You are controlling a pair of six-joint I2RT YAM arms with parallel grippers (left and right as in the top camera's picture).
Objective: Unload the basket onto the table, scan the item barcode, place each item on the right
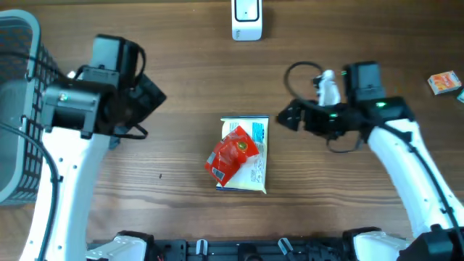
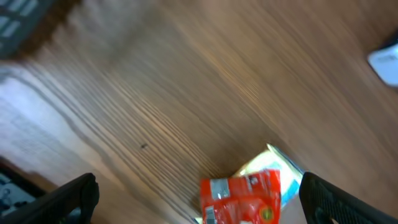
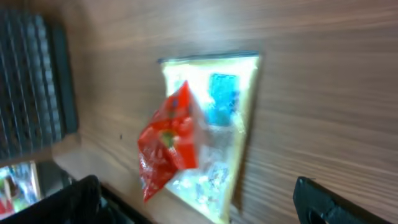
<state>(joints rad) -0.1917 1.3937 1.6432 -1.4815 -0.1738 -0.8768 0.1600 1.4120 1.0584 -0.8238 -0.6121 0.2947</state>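
Found the red packet lying slantwise on top of a pale yellow packet, both flat on the wooden counter near its middle, somewhat toward the robot's side. Noted both packets apart from either tool. Located the left tool well left of the packets, fingers spread wide with nothing gripped. Confirmed in the left wrist view: one dark finger at each lower corner, packets on the counter beyond the gap. Located the right tool just right of the pale yellow packet's far corner, likewise spread wide and holding nothing. Observed a white device at the far edge, well apart from the packets. Recorded a grey wire basket at the left edge and a small orange box at far right.
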